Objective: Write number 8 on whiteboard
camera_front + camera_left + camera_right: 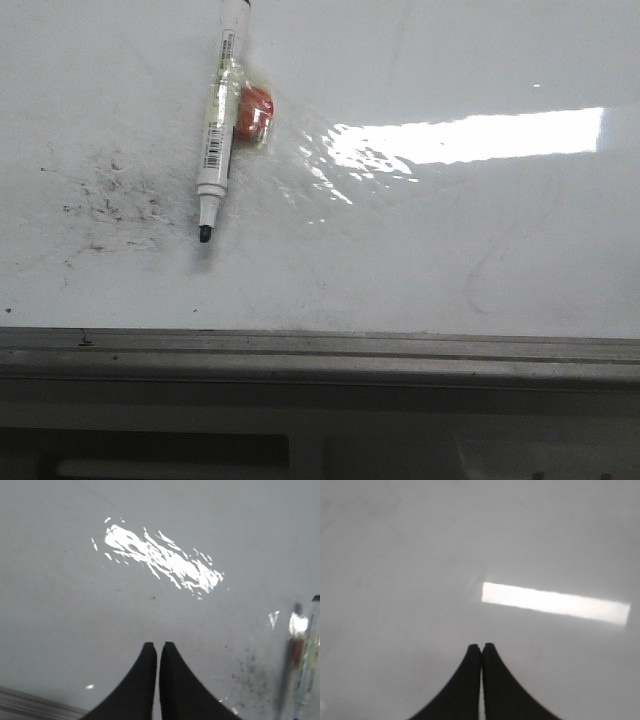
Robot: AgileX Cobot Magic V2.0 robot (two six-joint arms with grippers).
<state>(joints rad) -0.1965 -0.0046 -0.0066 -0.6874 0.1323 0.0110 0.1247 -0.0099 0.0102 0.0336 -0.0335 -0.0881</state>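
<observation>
The whiteboard (480, 250) fills the front view, glossy white with glare. No number 8 shows on it; only grey smudge specks (115, 195) at the left. An uncapped white marker (215, 150) lies on the board, black tip toward the near edge, with an orange-red piece (252, 112) taped to its side. The marker also shows blurred at the edge of the left wrist view (302, 660). My left gripper (158, 645) is shut and empty over bare board. My right gripper (481, 646) is shut and empty over bare board. Neither gripper shows in the front view.
A grey metal edge strip (320, 350) runs along the board's near side, also seen in the left wrist view (30, 705). A bright glare bar (470, 138) lies right of the marker.
</observation>
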